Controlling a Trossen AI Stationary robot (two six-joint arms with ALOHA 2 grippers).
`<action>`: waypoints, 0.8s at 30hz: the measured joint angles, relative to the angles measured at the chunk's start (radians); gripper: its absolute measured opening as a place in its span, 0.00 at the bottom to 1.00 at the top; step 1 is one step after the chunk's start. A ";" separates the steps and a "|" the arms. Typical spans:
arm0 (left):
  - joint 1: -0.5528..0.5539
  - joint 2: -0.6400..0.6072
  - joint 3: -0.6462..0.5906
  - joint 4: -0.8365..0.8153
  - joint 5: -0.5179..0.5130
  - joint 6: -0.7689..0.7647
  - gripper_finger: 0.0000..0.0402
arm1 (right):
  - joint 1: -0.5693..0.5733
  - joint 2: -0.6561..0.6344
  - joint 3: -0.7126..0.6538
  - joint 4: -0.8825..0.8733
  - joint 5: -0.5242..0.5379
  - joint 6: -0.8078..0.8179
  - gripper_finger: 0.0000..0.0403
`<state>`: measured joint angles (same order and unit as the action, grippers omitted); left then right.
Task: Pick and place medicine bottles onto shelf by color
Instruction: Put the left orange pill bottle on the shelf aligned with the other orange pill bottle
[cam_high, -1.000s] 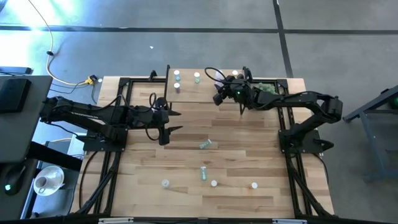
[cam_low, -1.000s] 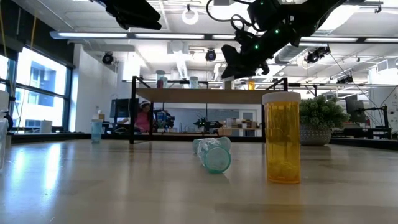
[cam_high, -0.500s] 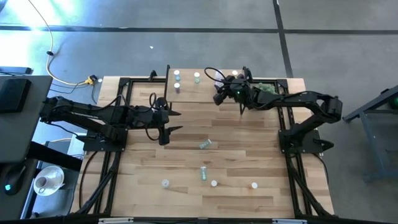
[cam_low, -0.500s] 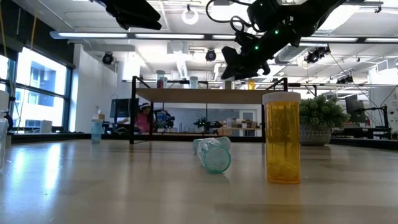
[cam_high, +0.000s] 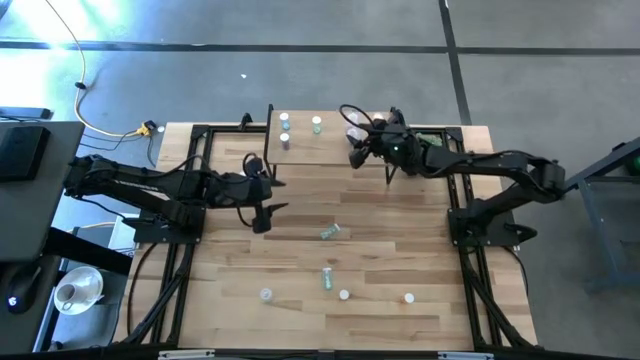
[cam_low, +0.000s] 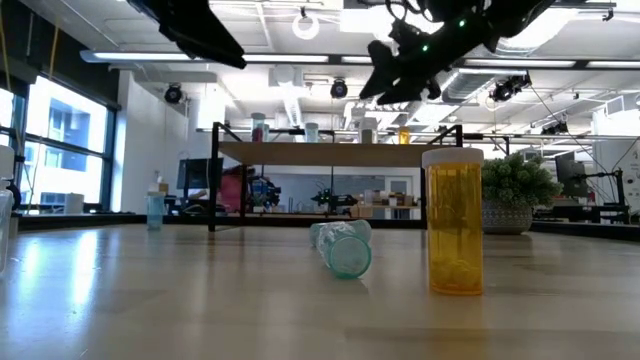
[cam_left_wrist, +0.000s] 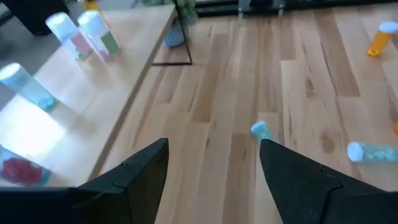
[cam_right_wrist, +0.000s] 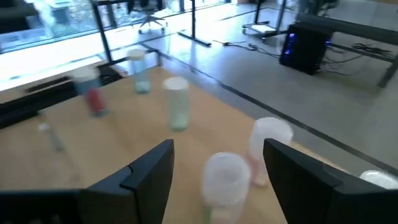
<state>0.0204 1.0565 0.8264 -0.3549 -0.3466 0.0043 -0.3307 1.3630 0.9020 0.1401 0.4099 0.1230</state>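
Right gripper (cam_high: 354, 135) hangs with fingers spread over the shelf (cam_high: 305, 150), just above a white-capped bottle (cam_right_wrist: 224, 180), gripping nothing.

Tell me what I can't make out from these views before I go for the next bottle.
- Shelf, high view: the right gripper and its arm cover the right end, so the bottle count there is hidden.
- Right wrist view: the nearest bottle is blurred and cut off by the bottom edge; colour unclear.
- Low view: the orange bottle hides the table behind it.
- Left gripper: open, holding nothing.
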 joint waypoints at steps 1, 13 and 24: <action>0.000 0.000 -0.002 -0.005 0.002 -0.003 0.61 | 0.013 -0.013 0.000 -0.022 0.000 0.000 0.59; -0.002 0.000 -0.140 0.050 0.015 -0.089 0.61 | 0.227 -0.093 0.000 -0.325 -0.103 0.010 0.59; -0.008 0.000 -0.219 0.128 0.059 -0.146 0.61 | 0.479 -0.093 0.000 -0.480 -0.272 0.061 0.59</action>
<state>0.0123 1.0565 0.6077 -0.2272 -0.2878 -0.1417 0.1482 1.2705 0.9019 -0.3396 0.1383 0.1837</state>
